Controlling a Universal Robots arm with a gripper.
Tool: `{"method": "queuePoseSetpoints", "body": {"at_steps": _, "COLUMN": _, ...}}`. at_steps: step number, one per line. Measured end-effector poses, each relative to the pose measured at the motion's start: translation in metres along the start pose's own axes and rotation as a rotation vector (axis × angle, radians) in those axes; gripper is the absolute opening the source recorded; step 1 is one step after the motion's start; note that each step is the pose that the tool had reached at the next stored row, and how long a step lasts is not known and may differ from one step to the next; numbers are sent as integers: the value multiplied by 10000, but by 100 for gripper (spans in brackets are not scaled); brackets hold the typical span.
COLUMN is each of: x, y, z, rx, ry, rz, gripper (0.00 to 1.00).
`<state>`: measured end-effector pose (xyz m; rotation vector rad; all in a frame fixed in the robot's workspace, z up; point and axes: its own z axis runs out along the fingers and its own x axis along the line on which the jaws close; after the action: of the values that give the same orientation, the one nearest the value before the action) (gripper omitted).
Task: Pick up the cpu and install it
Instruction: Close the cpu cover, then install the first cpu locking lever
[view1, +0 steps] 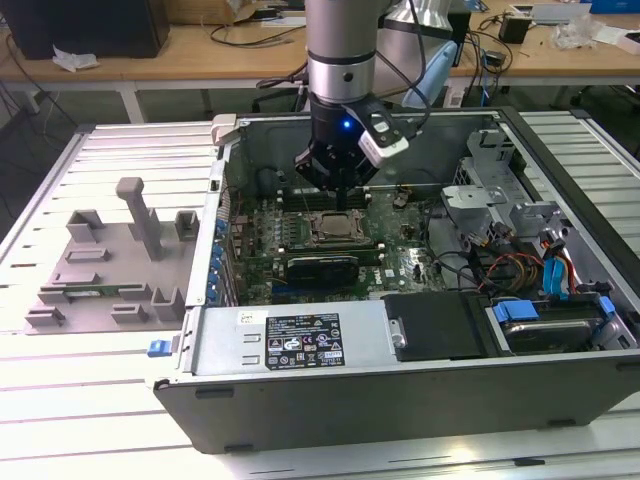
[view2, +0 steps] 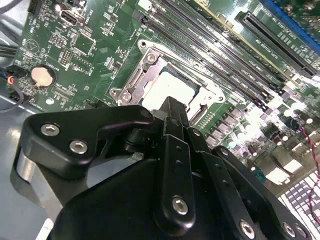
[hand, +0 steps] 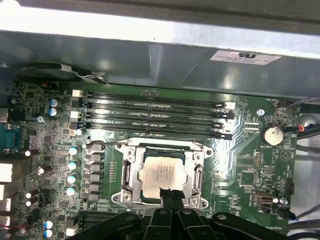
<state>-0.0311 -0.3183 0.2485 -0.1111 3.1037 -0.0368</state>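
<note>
The cpu (hand: 161, 172), a flat square chip with a shiny silver top, lies flat inside the metal socket frame (hand: 127, 170) on the green motherboard. It also shows in the exterior view as the cpu (view1: 335, 228) and in the second wrist view as the cpu (view2: 170, 87). My black gripper (hand: 167, 194) hangs just above the chip's near edge with its fingertips drawn together and nothing between them. From outside, the gripper (view1: 335, 185) stands over the socket, inside the open computer case. I cannot tell whether the tips touch the chip.
Memory slots (hand: 150, 115) run along the socket's far side, below the case wall (hand: 160, 60). A coin battery (hand: 272, 134) sits off to one side. A drive cage and cables (view1: 510, 230) fill the exterior view's right. A grey fixture (view1: 110, 260) lies on the table left of the case.
</note>
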Motion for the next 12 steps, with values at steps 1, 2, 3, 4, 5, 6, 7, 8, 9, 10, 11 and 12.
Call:
{"method": "queuePoseSetpoints", "body": {"at_steps": 1, "x": 0, "y": 0, "z": 0, "rx": -1, "ry": -1, "rz": 0, "gripper": 11}}
{"method": "queuePoseSetpoints", "body": {"at_steps": 2, "x": 0, "y": 0, "z": -2, "rx": 0, "ry": 0, "rz": 0, "gripper": 11}}
{"method": "queuePoseSetpoints", "body": {"at_steps": 3, "x": 0, "y": 0, "z": -4, "rx": 0, "ry": 0, "rz": 0, "gripper": 11}}
{"method": "queuePoseSetpoints", "body": {"at_steps": 4, "x": 0, "y": 0, "z": -5, "rx": 1, "ry": 0, "rz": 0, "gripper": 11}}
{"method": "queuePoseSetpoints", "body": {"at_steps": 5, "x": 0, "y": 0, "z": -6, "rx": 1, "ry": 0, "rz": 0, "gripper": 11}}
{"method": "queuePoseSetpoints", "body": {"at_steps": 6, "x": 0, "y": 0, "z": -9, "rx": 1, "ry": 1, "rz": 0, "gripper": 11}}
{"method": "queuePoseSetpoints", "body": {"at_steps": 7, "x": 0, "y": 0, "z": -11, "rx": 1, "ry": 1, "rz": 0, "gripper": 11}}
{"method": "queuePoseSetpoints", "body": {"at_steps": 8, "x": -1, "y": 0, "z": -13, "rx": 1, "ry": 0, "rz": 0, "gripper": 11}}
{"method": "queuePoseSetpoints", "body": {"at_steps": 9, "x": -1, "y": -1, "z": -21, "rx": 1, "ry": 0, "rz": 0, "gripper": 11}}
{"method": "queuePoseSetpoints", "body": {"at_steps": 10, "x": -1, "y": -1, "z": -31, "rx": 1, "ry": 0, "rz": 0, "gripper": 11}}
{"method": "queuePoseSetpoints", "body": {"at_steps": 11, "x": -1, "y": -1, "z": -32, "rx": 1, "ry": 0, "rz": 0, "gripper": 11}}
{"method": "queuePoseSetpoints", "body": {"at_steps": 12, "x": -1, "y": -1, "z": -33, "rx": 1, "ry": 1, "rz": -1, "gripper": 11}}
